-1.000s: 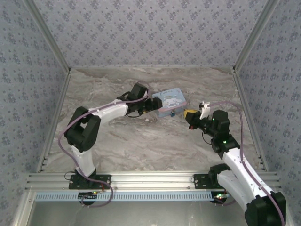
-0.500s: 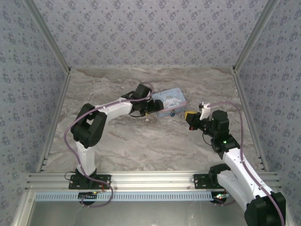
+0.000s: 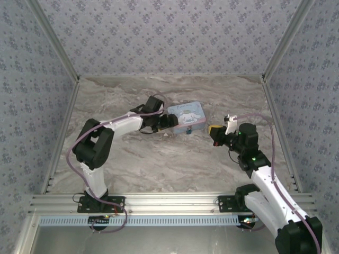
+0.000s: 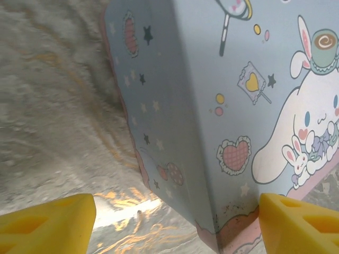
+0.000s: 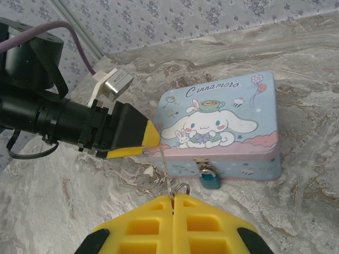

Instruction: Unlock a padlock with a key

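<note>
The tin (image 3: 185,116) has moved! Over the last second the left gripper (image 3: 170,120) has swung it round and dragged it a touch left and nearer, while the right gripper (image 5: 174,199) has hardly budged. We read that as a set-up move: square the lock face to the key, then hold the box steady.

From above, the padlock (image 5: 210,180) is just a speck at the tin's near edge, close to the right gripper but apart from it. The right wrist camera gives us far more. The little blue padlock hangs from the clasp on the tin's front wall, shackle closed, facing us. Our yellow fingers are pinched tight on the thin key (image 5: 168,177), its ring poking out beside them.

The left wrist view adds the left fingers (image 4: 47,225), spread wide with the tin's corner between them. We cannot tell whether they touch it.
</note>
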